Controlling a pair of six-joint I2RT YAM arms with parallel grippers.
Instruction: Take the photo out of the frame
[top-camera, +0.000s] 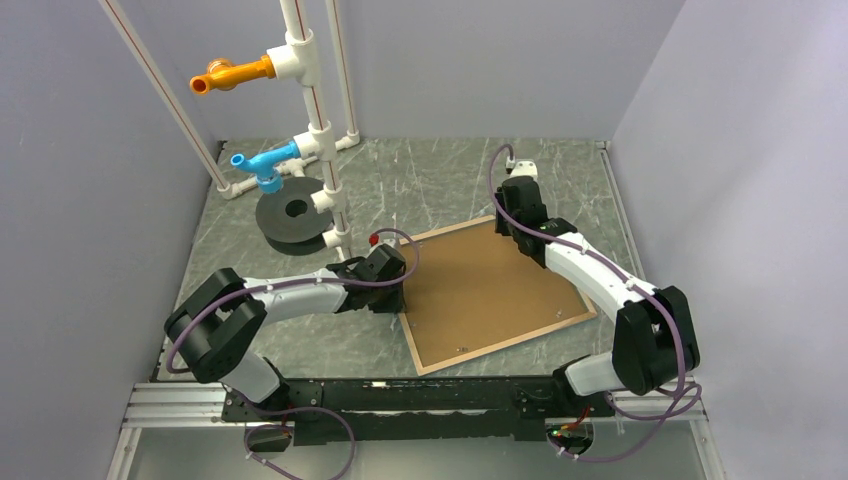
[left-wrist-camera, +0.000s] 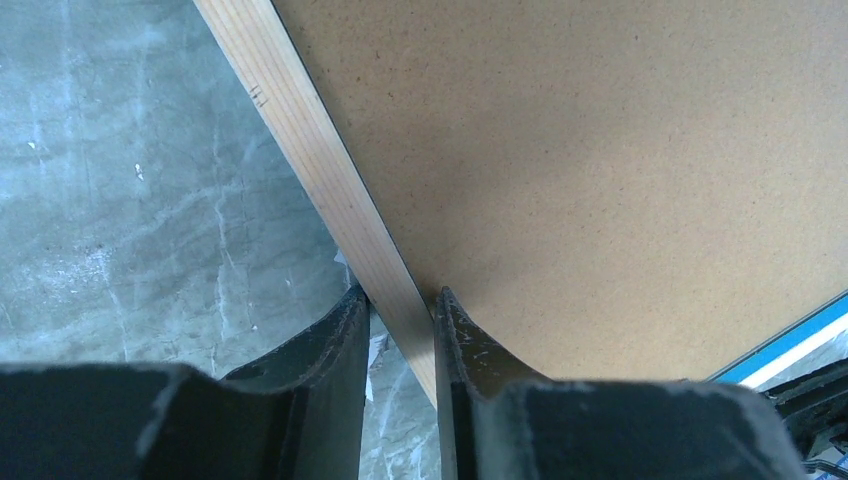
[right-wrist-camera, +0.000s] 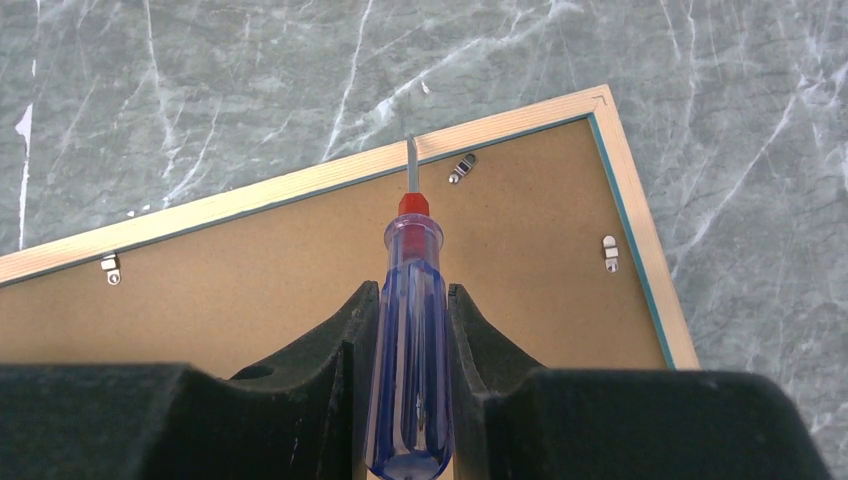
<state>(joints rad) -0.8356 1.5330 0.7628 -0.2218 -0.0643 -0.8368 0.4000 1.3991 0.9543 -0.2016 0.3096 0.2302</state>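
Wood frame (left-wrist-camera: 330, 190) edge in L pincer (left-wrist-camera: 400, 300); R pincer (right-wrist-camera: 408, 295) w/ screwdriver (right-wrist-camera: 410, 350).

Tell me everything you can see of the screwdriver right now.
The screwdriver has a clear blue plastic-looking handle, a red collar and a thin metal shaft. It is clamped by the handle in the right tool, pointing away from the wrist camera. Its tip sits over the wooden rim of the frame, beside a metal clip; whether it touches is unclear.

Your left arm lies low, forearm reaching toward 3 o'clock. Left gripper (left-wrist-camera: 400, 300): jaws pinched on the rim of the frame (left-wrist-camera: 330, 190). Right arm stretches toward 11 o'clock, wrist pitched down. Right gripper (right-wrist-camera: 412, 300) clamps the screwdriver (right-wrist-camera: 410, 370) handle.
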